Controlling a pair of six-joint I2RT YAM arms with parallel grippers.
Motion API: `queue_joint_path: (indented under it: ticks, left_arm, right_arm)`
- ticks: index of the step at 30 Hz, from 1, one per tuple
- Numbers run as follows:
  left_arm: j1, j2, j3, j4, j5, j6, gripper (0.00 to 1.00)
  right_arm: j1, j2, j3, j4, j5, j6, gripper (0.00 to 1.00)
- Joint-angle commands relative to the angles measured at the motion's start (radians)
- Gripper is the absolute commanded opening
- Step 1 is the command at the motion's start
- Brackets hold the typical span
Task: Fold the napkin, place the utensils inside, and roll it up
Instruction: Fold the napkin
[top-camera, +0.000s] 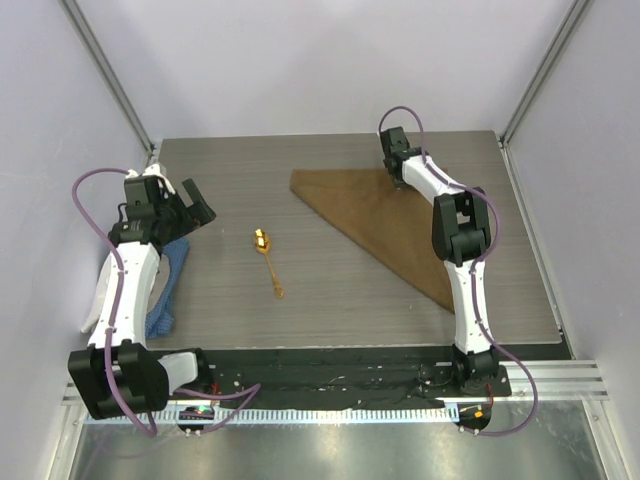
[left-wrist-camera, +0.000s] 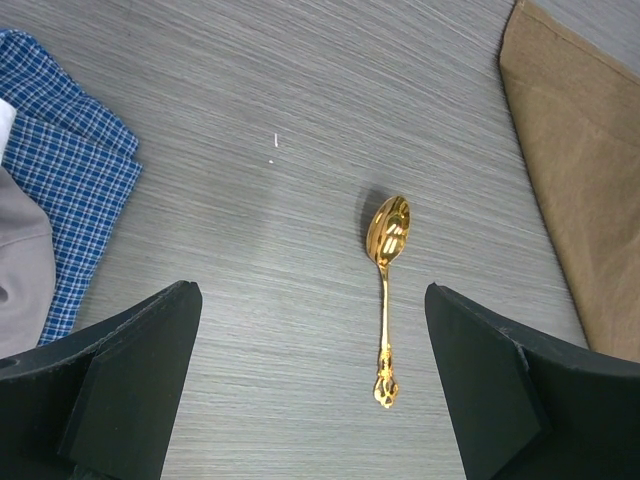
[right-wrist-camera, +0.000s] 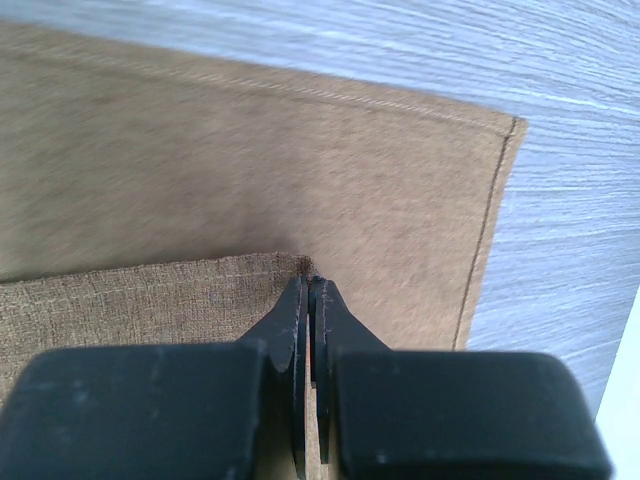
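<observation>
The right gripper (right-wrist-camera: 308, 285), at the lower centre of the frame, is pinched closed on a folded corner of the tan napkin (right-wrist-camera: 250, 170). The left gripper (left-wrist-camera: 310, 298) hangs wide open above the gold spoon (left-wrist-camera: 387, 232), mid-frame, left of the napkin.

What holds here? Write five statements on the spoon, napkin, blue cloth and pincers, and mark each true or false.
1. The spoon lies on the napkin. False: it lies on the bare table, apart from the napkin.
2. The left pincer is open. True.
3. The right pincer is shut on a napkin corner. True.
4. The napkin is rolled up. False: it lies flat, folded into a triangle.
5. The blue cloth covers the spoon. False: the two lie well apart.
</observation>
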Motion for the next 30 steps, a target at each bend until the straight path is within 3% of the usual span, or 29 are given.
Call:
queue_joint_path:
  ticks: [1, 30]
  left_arm:
    - [0.003, 0.005, 0.006, 0.026, -0.020, 0.010, 1.00]
    - [0.005, 0.028, 0.012, 0.018, -0.030, 0.021, 1.00]
  right_arm:
    - [-0.033, 0.007, 0.090, 0.010, 0.025, -0.027, 0.01]
    - [-0.138, 0.117, 0.281, 0.007, 0.055, -0.050, 0.01]
